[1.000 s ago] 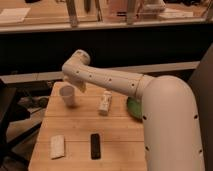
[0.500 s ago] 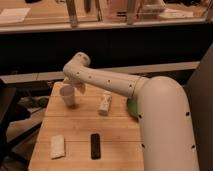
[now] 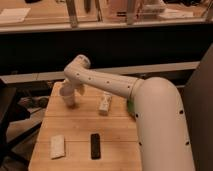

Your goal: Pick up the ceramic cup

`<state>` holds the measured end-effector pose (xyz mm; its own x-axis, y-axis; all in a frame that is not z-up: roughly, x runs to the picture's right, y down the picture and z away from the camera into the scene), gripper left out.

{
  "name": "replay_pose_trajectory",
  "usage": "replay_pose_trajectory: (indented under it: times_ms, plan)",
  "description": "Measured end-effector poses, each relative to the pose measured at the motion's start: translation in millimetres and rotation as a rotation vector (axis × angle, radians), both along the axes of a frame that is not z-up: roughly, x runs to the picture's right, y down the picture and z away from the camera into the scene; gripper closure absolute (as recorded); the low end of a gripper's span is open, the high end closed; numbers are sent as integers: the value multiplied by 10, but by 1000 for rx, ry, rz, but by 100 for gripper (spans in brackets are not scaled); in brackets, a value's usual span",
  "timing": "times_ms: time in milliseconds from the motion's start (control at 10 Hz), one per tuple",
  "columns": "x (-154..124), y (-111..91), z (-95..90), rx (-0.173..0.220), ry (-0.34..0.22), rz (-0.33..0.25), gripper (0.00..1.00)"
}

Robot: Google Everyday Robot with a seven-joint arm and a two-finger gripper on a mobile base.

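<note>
The ceramic cup (image 3: 67, 97) is small, white and handleless. It stands upright near the far left corner of the wooden table (image 3: 80, 131). My white arm reaches in from the right, bends at the elbow above the table and comes down to the cup. My gripper (image 3: 76, 90) is right at the cup's rim on its right side, and it partly overlaps the cup in this view. The cup's base rests on the table.
A whitish bottle-like figure (image 3: 105, 103) lies mid-table to the right of the cup. A sliver of the green bowl (image 3: 130, 108) shows behind my arm. A black flat object (image 3: 95, 146) and a white packet (image 3: 58, 146) lie near the front edge. A dark chair stands at left.
My arm has shifted only slightly and the gripper stays at the cup. The cup and the other objects have not moved.
</note>
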<state>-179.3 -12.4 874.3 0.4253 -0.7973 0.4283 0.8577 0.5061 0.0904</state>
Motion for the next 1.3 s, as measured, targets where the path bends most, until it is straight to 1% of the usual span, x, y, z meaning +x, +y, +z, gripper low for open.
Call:
replay_pose_trajectory:
  times_ms: [300, 1300]
  plan:
    - [-67, 20, 57, -3, -20, -6, 20]
    - [-128, 107, 230, -9, -48, 6, 20]
